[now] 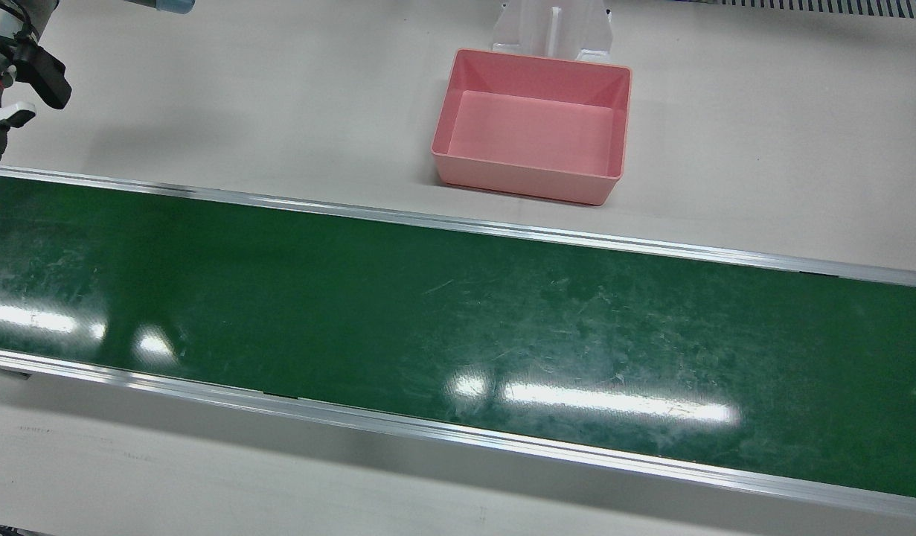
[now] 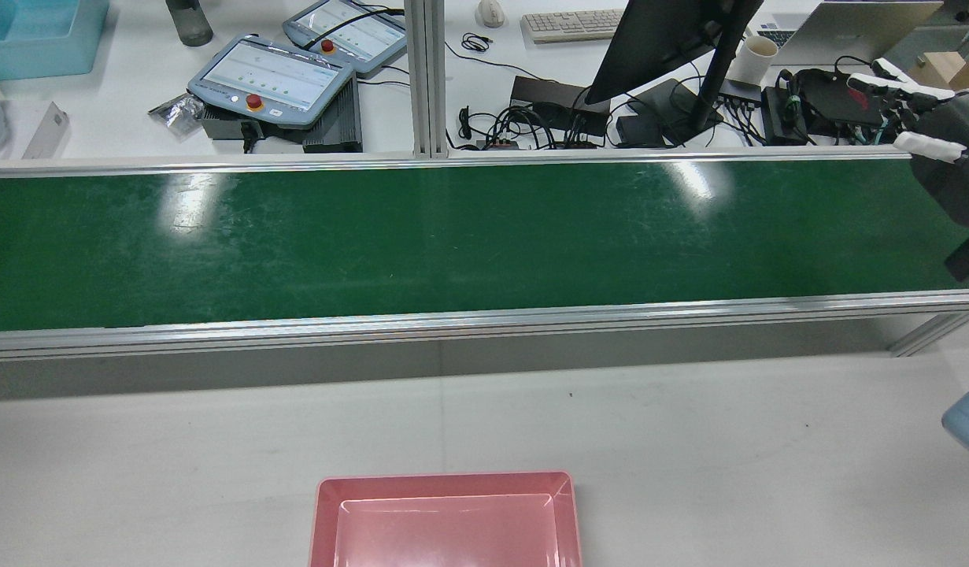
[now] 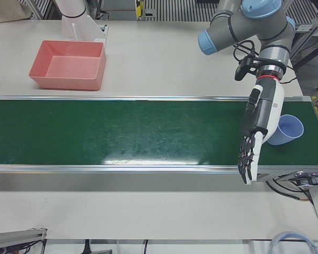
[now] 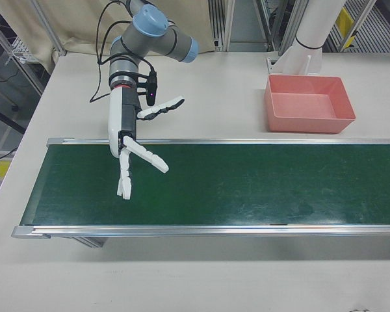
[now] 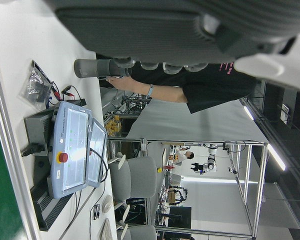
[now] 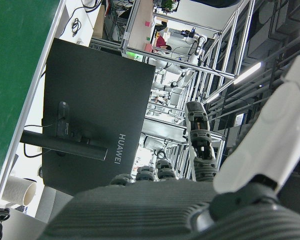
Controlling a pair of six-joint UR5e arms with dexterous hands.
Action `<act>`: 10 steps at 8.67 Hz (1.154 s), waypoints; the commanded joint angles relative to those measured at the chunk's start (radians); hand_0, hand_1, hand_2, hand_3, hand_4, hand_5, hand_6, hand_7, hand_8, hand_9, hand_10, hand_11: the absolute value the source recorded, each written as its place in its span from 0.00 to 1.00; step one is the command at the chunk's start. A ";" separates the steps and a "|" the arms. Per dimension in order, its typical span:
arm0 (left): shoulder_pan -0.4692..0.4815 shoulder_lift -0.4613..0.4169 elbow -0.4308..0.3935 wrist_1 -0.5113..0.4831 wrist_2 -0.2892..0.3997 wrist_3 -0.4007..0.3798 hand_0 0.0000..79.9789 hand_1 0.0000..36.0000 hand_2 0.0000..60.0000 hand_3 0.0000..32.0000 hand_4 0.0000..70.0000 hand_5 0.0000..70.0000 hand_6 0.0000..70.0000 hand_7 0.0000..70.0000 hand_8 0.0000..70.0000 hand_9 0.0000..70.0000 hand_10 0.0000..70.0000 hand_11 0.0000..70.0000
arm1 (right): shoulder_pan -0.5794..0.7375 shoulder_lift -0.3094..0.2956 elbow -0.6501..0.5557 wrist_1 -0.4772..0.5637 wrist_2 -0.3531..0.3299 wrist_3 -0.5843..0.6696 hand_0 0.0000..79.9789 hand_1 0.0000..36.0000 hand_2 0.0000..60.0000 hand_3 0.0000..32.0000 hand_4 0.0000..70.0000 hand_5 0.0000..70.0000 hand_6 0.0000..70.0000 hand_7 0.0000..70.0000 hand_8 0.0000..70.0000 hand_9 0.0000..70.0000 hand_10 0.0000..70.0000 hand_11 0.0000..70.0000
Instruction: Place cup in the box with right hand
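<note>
A light blue cup (image 3: pixel 287 129) stands on the green belt (image 3: pixel 122 132) at its right end in the left-front view, partly hidden behind my left hand (image 3: pixel 259 124). That hand hangs over the belt with its fingers stretched out nearly level and holds nothing. My right hand (image 4: pixel 125 146) is open with fingers spread over the other end of the belt (image 4: pixel 247 182), far from the cup; it also shows in the rear view (image 2: pixel 925 134) and the front view (image 1: pixel 15 78). The empty pink box (image 1: pixel 532 126) sits on the white table beside the belt, and shows in the other fixed views (image 2: pixel 445 520) (image 3: pixel 69 66) (image 4: pixel 309 104).
A white pedestal (image 1: pixel 551 30) stands right behind the box. Beyond the belt a desk holds teach pendants (image 2: pixel 271 79), a monitor (image 2: pixel 673 39), cables and a white paper cup (image 2: pixel 756 59). Aluminium rails (image 1: pixel 458 223) edge the belt.
</note>
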 commanded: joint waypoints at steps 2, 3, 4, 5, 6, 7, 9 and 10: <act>0.000 0.000 0.000 0.000 0.000 0.000 0.00 0.00 0.00 0.00 0.00 0.00 0.00 0.00 0.00 0.00 0.00 0.00 | -0.002 0.003 -0.013 0.000 0.001 0.001 0.57 0.00 0.00 0.00 0.36 0.02 0.03 0.14 0.04 0.09 0.01 0.02; 0.000 0.000 0.000 0.000 0.000 0.000 0.00 0.00 0.00 0.00 0.00 0.00 0.00 0.00 0.00 0.00 0.00 0.00 | -0.003 0.003 -0.013 0.000 0.001 0.001 0.57 0.02 0.00 0.00 0.36 0.02 0.04 0.15 0.04 0.09 0.01 0.02; 0.000 0.000 0.000 0.000 0.000 0.000 0.00 0.00 0.00 0.00 0.00 0.00 0.00 0.00 0.00 0.00 0.00 0.00 | -0.002 0.003 -0.013 0.000 0.001 0.001 0.57 0.03 0.00 0.00 0.37 0.02 0.04 0.16 0.04 0.10 0.01 0.02; 0.000 0.000 0.000 0.000 0.000 0.000 0.00 0.00 0.00 0.00 0.00 0.00 0.00 0.00 0.00 0.00 0.00 0.00 | -0.002 0.003 -0.015 0.000 0.001 0.001 0.56 0.05 0.03 0.00 0.35 0.02 0.04 0.16 0.04 0.10 0.01 0.02; 0.000 0.000 0.000 0.000 0.000 0.000 0.00 0.00 0.00 0.00 0.00 0.00 0.00 0.00 0.00 0.00 0.00 0.00 | 0.000 0.003 -0.015 0.000 0.001 0.001 0.54 0.10 0.11 0.00 0.32 0.02 0.04 0.17 0.04 0.11 0.01 0.03; 0.000 0.000 0.000 0.000 0.000 0.000 0.00 0.00 0.00 0.00 0.00 0.00 0.00 0.00 0.00 0.00 0.00 0.00 | 0.000 0.002 -0.013 0.000 0.001 0.001 0.52 0.15 0.17 0.00 0.28 0.02 0.04 0.17 0.04 0.11 0.01 0.03; 0.000 0.000 0.000 0.000 0.000 0.000 0.00 0.00 0.00 0.00 0.00 0.00 0.00 0.00 0.00 0.00 0.00 0.00 | 0.000 0.003 -0.013 0.000 0.001 0.001 0.56 0.05 0.03 0.00 0.35 0.02 0.04 0.18 0.04 0.11 0.01 0.03; 0.000 0.000 0.000 0.000 0.000 0.000 0.00 0.00 0.00 0.00 0.00 0.00 0.00 0.00 0.00 0.00 0.00 0.00 | 0.000 0.003 -0.013 0.000 -0.001 0.001 0.56 0.07 0.06 0.00 0.34 0.02 0.04 0.18 0.04 0.11 0.01 0.03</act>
